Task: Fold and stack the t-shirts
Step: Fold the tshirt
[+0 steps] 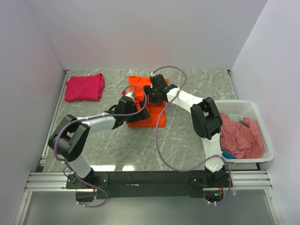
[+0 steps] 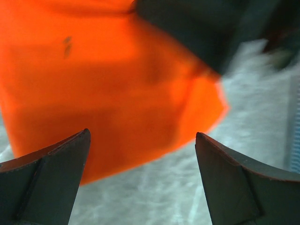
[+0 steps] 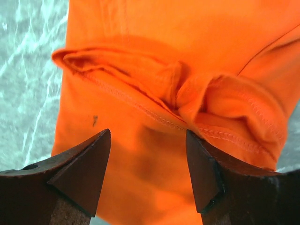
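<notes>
Orange t-shirt [image 1: 151, 119] lies at the centre of the table [image 1: 187, 136]; left gripper [image 2: 142, 136] and right gripper [image 3: 147, 133] each spread wide just above its cloth, grasping nothing; magenta t-shirt [image 1: 84, 87] folded at far left; rose-pink t-shirts [image 1: 241, 136] heaped in white basket [image 1: 234, 105] at right.

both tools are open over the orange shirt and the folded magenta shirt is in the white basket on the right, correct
Not quite. The folded magenta shirt lies on the table at the far left, not in the white basket, as the top external view shows. The rest holds: the left tool and the right tool are both open over the orange shirt.
</notes>
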Robot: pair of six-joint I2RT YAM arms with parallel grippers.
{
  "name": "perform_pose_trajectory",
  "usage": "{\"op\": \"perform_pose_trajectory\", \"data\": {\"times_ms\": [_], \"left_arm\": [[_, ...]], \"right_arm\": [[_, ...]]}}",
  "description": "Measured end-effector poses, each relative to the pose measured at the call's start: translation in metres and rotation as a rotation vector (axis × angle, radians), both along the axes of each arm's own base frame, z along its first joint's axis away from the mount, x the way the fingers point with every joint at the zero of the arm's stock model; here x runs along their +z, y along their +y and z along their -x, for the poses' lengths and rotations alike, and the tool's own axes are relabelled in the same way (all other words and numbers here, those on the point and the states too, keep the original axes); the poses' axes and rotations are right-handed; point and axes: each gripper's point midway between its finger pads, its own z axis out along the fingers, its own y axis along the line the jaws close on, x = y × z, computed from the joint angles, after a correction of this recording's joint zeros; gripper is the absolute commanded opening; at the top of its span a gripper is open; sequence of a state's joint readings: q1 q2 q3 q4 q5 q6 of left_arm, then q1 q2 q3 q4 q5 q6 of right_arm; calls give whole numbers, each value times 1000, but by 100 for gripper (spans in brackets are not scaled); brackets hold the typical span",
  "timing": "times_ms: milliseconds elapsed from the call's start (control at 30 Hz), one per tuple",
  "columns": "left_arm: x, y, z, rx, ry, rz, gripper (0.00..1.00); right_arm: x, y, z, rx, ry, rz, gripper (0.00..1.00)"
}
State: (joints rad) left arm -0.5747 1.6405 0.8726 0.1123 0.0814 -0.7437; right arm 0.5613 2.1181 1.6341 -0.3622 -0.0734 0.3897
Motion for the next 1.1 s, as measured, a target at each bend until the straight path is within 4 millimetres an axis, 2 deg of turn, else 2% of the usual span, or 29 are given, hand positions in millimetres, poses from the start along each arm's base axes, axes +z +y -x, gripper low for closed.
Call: {"op": "perform_pose_trajectory", "data": {"times_ms": [100,300,367,533,700,833,1000,1100], "left_arm": [[-27,6,4,1,53,-42,100],[-28,8,8,0,20,-18,99],[-28,10,10,1,11,-13,99],[-28,13,13,5,6,-15,99],[-28,12,14,3,6,-16,99],[-29,14,16,2,0,-16,99],[-30,15,17,-7,-9,-25,99],[-31,16,19,-8,-10,-24,99]], "right_arm": [[-2,0,-11,-14,0,-12,72],[1,-2,-13,-14,-5,-18,72],[2,-6,-4,-8,4,-21,72],[4,-21,45,15,57,-57,72],[-1,-15,55,15,76,-90,72],[-12,-8,43,3,73,-86,72],[-23,-3,9,-70,19,-57,72],[-24,0,-20,-127,-31,-41,73]]}}
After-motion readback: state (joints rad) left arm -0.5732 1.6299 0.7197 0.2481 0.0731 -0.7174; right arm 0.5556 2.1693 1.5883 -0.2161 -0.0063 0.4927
